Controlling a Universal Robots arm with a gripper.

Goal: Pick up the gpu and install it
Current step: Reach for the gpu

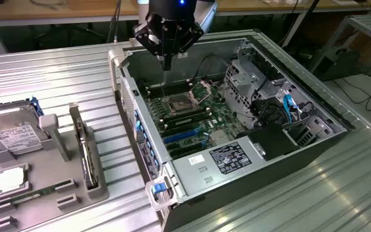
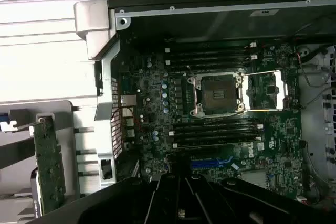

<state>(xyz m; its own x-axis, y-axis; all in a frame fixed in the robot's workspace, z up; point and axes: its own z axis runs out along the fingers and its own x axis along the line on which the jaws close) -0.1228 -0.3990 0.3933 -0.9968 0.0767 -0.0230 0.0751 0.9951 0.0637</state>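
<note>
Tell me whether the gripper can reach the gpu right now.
Probably yes: the gpu stands on edge in its holder, top edge bare, nothing above it; the gripper hangs over the case.

On the ribbed silvery metal table (image 1: 50, 72), a grey plastic rack (image 1: 50, 179) stands at the exterior view's left of the open black computer case (image 1: 301, 162); in it, the thin black gpu (image 1: 82, 145) stands on edge

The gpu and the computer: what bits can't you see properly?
Exterior view: the gpu stands on edge in the grey holder, so its fan cannot be seen.
Exterior view: the writing on the hard drive is too small.
Wrist view: the gripper covers part of the blue slot.
</note>
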